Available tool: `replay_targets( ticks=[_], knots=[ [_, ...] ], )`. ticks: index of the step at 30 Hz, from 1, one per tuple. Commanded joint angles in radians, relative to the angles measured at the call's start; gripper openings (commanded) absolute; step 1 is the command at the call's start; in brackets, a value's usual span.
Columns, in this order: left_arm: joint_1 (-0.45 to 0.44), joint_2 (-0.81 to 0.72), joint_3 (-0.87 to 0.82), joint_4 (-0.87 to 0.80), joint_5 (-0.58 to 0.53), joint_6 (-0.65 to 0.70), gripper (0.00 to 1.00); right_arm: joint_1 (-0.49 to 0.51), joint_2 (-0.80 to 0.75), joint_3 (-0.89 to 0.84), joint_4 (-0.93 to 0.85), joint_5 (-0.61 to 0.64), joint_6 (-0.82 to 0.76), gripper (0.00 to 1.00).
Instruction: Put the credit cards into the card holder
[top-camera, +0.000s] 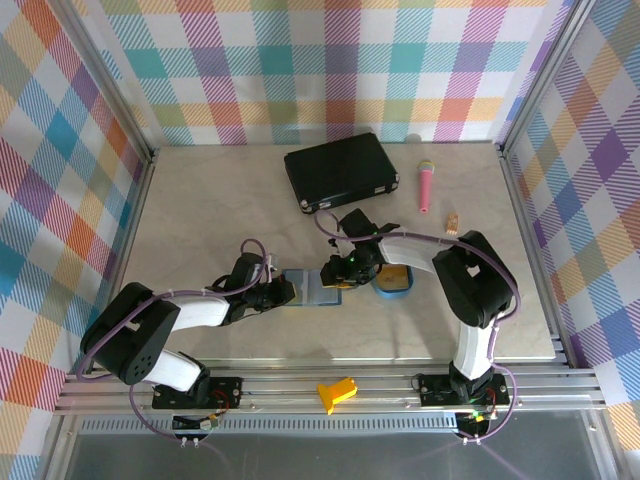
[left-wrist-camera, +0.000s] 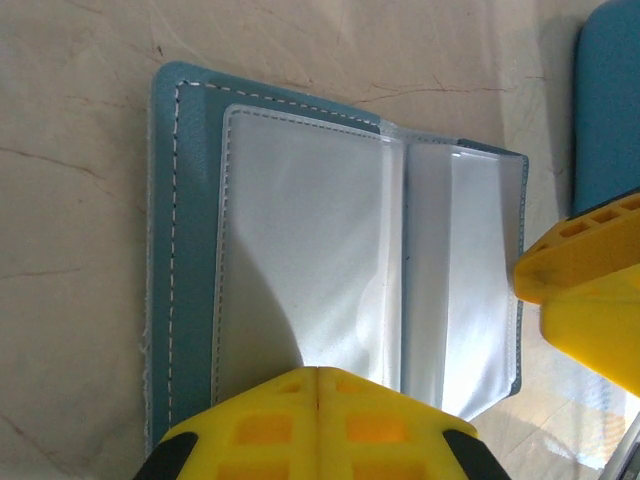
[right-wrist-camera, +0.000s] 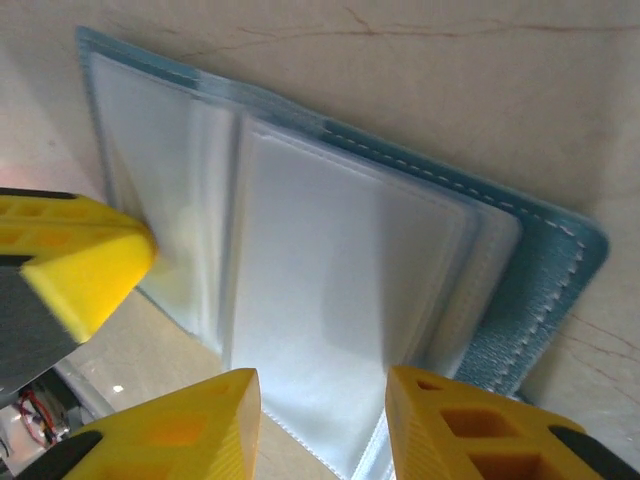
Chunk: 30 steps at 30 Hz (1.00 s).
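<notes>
I'm seeing the card holder (top-camera: 318, 288) lying open near-centre on the table (top-camera: 200, 200), long axis left-right. I'm pressing its left edge with the clenched left gripper (top-camera: 283, 293). The right gripper (top-camera: 335, 275), jaws parted and empty, is hovering at its right edge. That arm is nearer the orange credit card (top-camera: 396, 274) in the blue tray (top-camera: 385, 293), just right.

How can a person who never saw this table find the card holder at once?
Start at the black case at the far side of the table and come toward the near edge. Before it lies the card holder, opened flat: teal cover, pale clear pockets, square-cornered, unlike the blue oval tray right of it.
</notes>
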Motion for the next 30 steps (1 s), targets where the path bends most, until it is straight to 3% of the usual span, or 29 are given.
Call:
replay_targets(
  ticks=[1,4,9,11,12,14,17,20,24,30],
  knots=[
    [0.013,0.0,-0.02,0.036,0.024,0.005,0.0,-0.012,-0.117,-0.041,0.105,-0.098,-0.048,0.39],
    [0.013,-0.009,-0.019,0.055,0.041,0.015,0.0,-0.041,-0.231,-0.077,0.156,-0.135,-0.088,0.42],
    [0.013,-0.023,-0.019,0.082,0.062,0.037,0.0,-0.129,-0.485,-0.175,0.202,-0.055,-0.25,0.49],
    [0.013,-0.027,-0.019,0.09,0.069,0.049,0.0,-0.163,-0.602,-0.242,0.233,-0.045,-0.412,0.6],
    [0.013,-0.029,-0.018,0.087,0.072,0.057,0.0,-0.161,-0.651,-0.27,0.227,0.024,-0.503,0.63],
    [0.013,-0.036,-0.015,0.077,0.076,0.071,0.0,-0.161,-0.738,-0.315,0.189,0.17,-0.719,0.66],
    [0.013,-0.048,-0.015,0.058,0.071,0.093,0.0,-0.162,-0.821,-0.354,0.102,0.289,-0.959,0.69],
    [0.013,-0.064,-0.012,0.026,0.061,0.109,0.0,-0.169,-0.814,-0.325,-0.006,0.391,-1.033,0.77],
    [0.013,-0.065,-0.005,-0.036,0.026,0.124,0.0,-0.249,-0.706,-0.231,-0.138,0.289,-1.051,0.64],
    [0.013,-0.006,-0.001,-0.047,0.013,0.124,0.0,-0.276,-0.581,-0.203,-0.142,0.18,-1.217,0.66]
  ],
)
